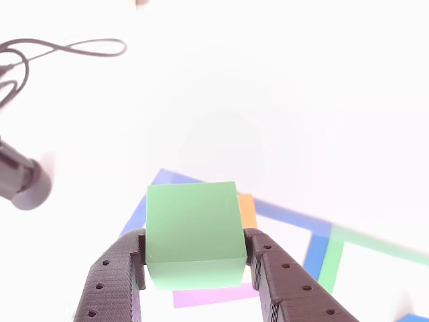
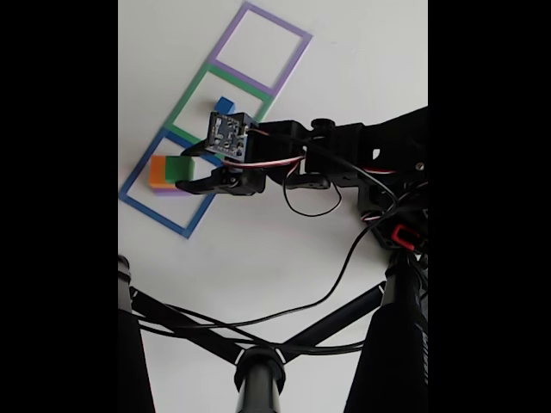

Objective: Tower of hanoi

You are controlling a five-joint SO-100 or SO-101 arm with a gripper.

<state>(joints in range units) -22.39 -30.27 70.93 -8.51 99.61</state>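
Observation:
My gripper point(image 1: 194, 236) is shut on the green cube point(image 1: 194, 228), one black finger pressed against each side. Just behind that cube, to the right, an edge of the orange cube point(image 1: 248, 211) shows. The pale-purple slab point(image 1: 211, 295) lies below them, inside the blue square outline point(image 1: 134, 218). In the fixed view the gripper point(image 2: 183, 170) reaches in from the right to the green cube point(image 2: 179, 167), which is next to the orange cube point(image 2: 158, 170) over the purple slab point(image 2: 170, 192). The small blue cube point(image 2: 224, 105) stands in the green outline point(image 2: 194, 90).
Three flat square outlines lie in a diagonal row: blue point(image 2: 138, 202), green, and purple point(image 2: 293, 60). A black cable point(image 1: 67, 48) loops at the upper left, with a black cylinder point(image 1: 27, 184) below it. A black tripod point(image 2: 258, 370) and cables cross the foreground.

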